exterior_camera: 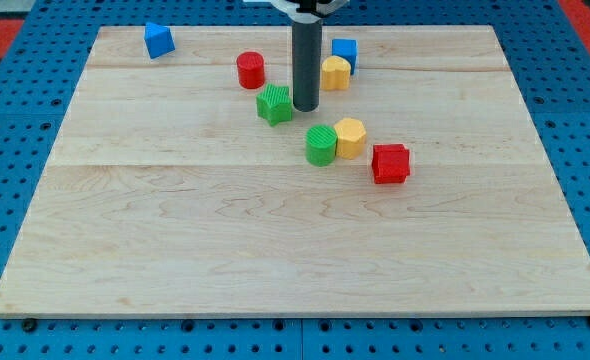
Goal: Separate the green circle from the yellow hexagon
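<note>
The green circle (321,144) stands near the board's middle, touching the yellow hexagon (350,137) on its right. My tip (306,107) rests on the board just above and left of the green circle, right beside a green star-shaped block (274,104) on its left. The rod rises straight to the view's top.
A red block (390,163) lies right of and below the yellow hexagon. A red cylinder (251,70), a second yellow block (335,73) and a blue cube (345,51) lie near the top. A blue block (158,40) sits at the top left. The wooden board (275,250) has blue pegboard around it.
</note>
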`<state>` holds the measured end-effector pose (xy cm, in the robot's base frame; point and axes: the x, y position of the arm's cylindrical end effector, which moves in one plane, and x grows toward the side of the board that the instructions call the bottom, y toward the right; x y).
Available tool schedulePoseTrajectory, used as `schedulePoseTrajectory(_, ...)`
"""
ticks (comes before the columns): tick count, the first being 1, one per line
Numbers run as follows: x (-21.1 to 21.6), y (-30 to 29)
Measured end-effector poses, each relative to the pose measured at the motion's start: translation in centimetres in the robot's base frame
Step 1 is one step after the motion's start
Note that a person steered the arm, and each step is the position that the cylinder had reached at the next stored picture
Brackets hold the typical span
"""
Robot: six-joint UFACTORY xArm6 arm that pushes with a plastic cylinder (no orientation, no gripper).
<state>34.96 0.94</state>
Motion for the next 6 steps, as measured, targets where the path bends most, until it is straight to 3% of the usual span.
schedulePoseTrajectory(6, 12.8, 7.1)
